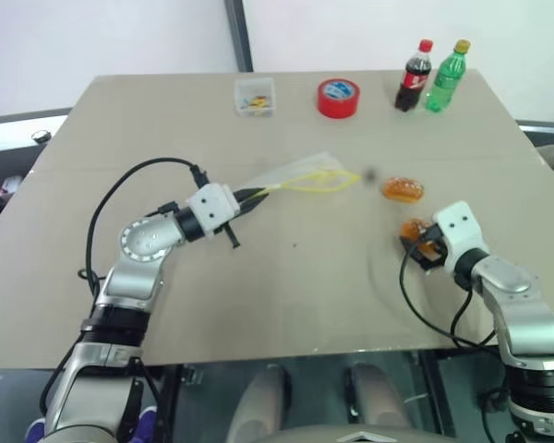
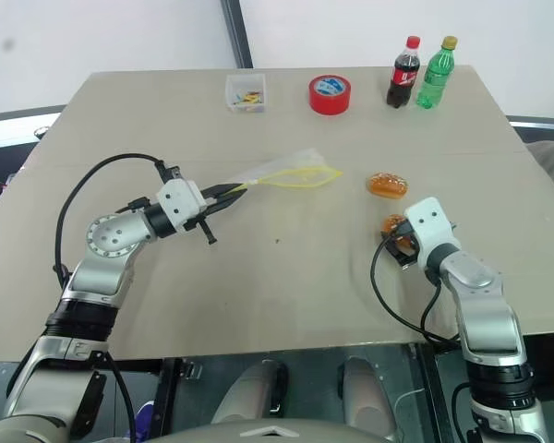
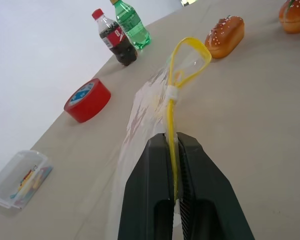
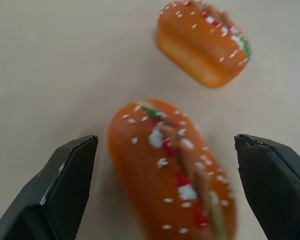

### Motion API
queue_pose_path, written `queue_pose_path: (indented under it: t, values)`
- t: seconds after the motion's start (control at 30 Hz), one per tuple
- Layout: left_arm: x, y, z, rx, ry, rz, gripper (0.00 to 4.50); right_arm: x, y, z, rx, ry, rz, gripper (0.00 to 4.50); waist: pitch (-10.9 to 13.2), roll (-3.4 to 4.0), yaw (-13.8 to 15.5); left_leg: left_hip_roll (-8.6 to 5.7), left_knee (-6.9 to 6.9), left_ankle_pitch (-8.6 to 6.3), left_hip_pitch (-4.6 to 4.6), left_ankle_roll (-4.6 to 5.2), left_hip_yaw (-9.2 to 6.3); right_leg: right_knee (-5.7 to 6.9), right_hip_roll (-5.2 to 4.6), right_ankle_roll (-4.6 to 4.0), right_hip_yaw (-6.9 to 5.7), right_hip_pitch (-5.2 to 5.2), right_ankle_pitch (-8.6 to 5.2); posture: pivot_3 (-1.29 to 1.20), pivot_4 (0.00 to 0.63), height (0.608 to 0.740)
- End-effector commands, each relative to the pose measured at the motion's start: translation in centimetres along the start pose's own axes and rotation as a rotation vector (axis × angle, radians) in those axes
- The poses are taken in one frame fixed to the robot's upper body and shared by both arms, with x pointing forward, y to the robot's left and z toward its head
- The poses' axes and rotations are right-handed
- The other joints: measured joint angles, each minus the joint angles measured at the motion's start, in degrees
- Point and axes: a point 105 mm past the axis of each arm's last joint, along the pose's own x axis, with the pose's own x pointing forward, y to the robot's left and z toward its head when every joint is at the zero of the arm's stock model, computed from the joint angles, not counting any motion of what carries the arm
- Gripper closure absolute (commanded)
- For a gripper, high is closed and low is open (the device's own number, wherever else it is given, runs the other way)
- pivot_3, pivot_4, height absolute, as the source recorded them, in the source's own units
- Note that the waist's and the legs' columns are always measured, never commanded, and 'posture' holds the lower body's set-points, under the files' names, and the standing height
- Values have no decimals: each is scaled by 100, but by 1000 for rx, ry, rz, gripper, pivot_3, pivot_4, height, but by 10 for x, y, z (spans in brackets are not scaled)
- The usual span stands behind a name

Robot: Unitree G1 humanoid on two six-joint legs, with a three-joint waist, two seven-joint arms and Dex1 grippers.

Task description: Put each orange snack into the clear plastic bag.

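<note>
The clear plastic bag (image 1: 300,175) lies stretched over the middle of the table, its yellow seal strip (image 3: 173,95) looped at the far end. My left gripper (image 1: 249,196) is shut on that yellow strip, its two black fingers (image 3: 150,175) pressed together around it. Two orange snacks, bun-shaped with sprinkles, rest on the table at the right. One snack (image 1: 403,190) lies free. The nearer snack (image 4: 175,170) sits between the spread fingers of my right gripper (image 4: 165,140), which is open, with a gap on both sides.
Along the table's far edge stand a small clear box (image 1: 255,96) of coloured bits, a red tape roll (image 1: 338,98), a cola bottle (image 1: 413,76) and a green bottle (image 1: 446,76). Black cables loop beside both arms.
</note>
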Motion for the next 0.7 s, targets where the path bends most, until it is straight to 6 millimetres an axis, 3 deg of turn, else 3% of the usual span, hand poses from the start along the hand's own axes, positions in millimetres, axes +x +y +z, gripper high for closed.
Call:
queue_pose_path:
  t: [0.03,0.17,0.33,0.5,0.6,0.7]
  values:
    - [-1,5,13,14,-43,22,4500,-7,-5,5,33,-25,-3,1359,0,0,5,0,1,0,0,0,0,0,-2,0,0,0,0,0,150,740]
    - [-1,3,14,11,-44,21,4500,-10,1,18,44,-79,38,3075,0,0,7,0,0,0,0,0,-1,0,-1,0,-1,0,0,0,150,740]
    - [1,1,16,-15,-59,28,4500,-9,41,66,62,-267,215,3075,0,0,-16,4,0,0,0,0,0,1,0,0,0,0,0,0,150,740]
    - [1,-7,18,-3,-57,4,4500,10,65,110,36,-371,272,3075,0,0,-10,19,3,0,3,0,1,4,5,0,0,-1,0,0,150,740]
    - [1,-9,19,3,-60,-3,4500,21,74,123,21,-384,291,3075,0,0,17,17,2,0,0,-1,-3,0,3,0,-4,-1,0,0,150,740]
    - [2,-10,23,6,-68,-4,4500,28,82,123,-13,-369,315,3075,0,0,32,14,2,0,-7,-1,-5,-5,-1,0,-6,-2,1,0,150,740]
